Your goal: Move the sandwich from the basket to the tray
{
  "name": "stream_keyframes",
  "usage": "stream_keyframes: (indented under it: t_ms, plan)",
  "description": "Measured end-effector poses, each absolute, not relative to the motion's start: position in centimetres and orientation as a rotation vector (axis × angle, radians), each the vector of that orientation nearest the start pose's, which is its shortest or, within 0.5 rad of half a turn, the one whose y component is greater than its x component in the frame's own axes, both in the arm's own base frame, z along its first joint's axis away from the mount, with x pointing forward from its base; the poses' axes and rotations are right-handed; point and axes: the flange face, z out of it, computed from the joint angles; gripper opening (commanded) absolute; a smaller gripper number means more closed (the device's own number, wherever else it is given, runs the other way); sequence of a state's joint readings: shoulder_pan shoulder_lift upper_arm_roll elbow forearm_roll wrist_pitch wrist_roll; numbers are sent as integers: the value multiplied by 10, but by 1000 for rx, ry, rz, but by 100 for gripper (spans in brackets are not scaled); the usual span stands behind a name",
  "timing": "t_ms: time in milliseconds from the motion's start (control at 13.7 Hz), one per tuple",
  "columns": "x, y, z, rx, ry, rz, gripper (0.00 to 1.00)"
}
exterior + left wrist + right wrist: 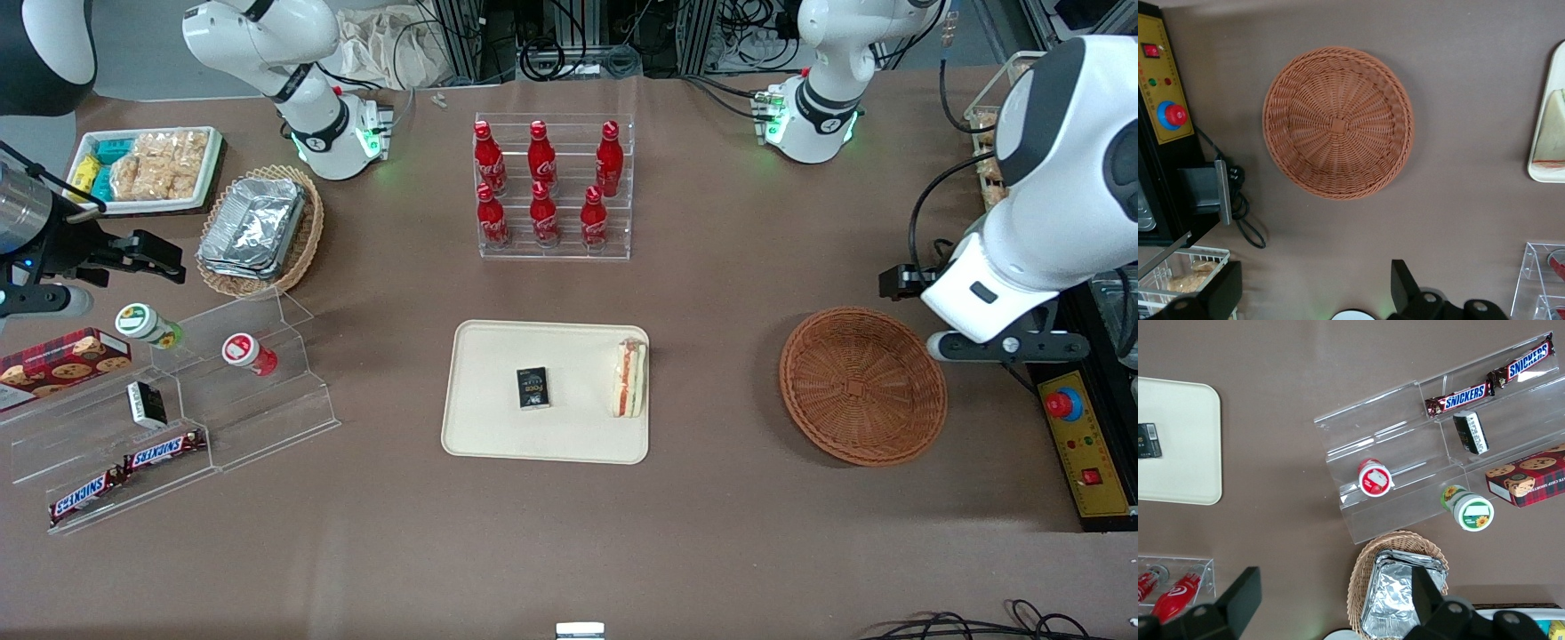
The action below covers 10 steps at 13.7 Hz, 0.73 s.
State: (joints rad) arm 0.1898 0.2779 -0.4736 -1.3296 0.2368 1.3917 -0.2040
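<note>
Front view: the sandwich (629,379) already lies on the tray (498,436), and the basket (862,385) is bare.
The wedge rests along the tray's edge nearest the basket, its long axis parallel to that edge, red and green filling facing up; a small black box (533,388) sits mid-tray. The working arm hangs above the table at the basket's outer rim, toward its own end, well apart from the sandwich.

Left wrist view: the gripper (1315,290) hovers beside the basket (1338,122), jaws spread wide and holding nothing. A pale sliver of sandwich (1553,127) shows at the tray's (1540,170) rim.

Right wrist view: the tray's (1185,447) corner and box (1148,441), among other things.
</note>
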Motion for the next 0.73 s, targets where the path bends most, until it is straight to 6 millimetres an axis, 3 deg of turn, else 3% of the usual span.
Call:
stream_keyframes:
  t_ms: [293,732]
  plan:
    - [602,-94,574,-2974,56,264,100]
    - [603,-55,582,-2993,7,262,100]
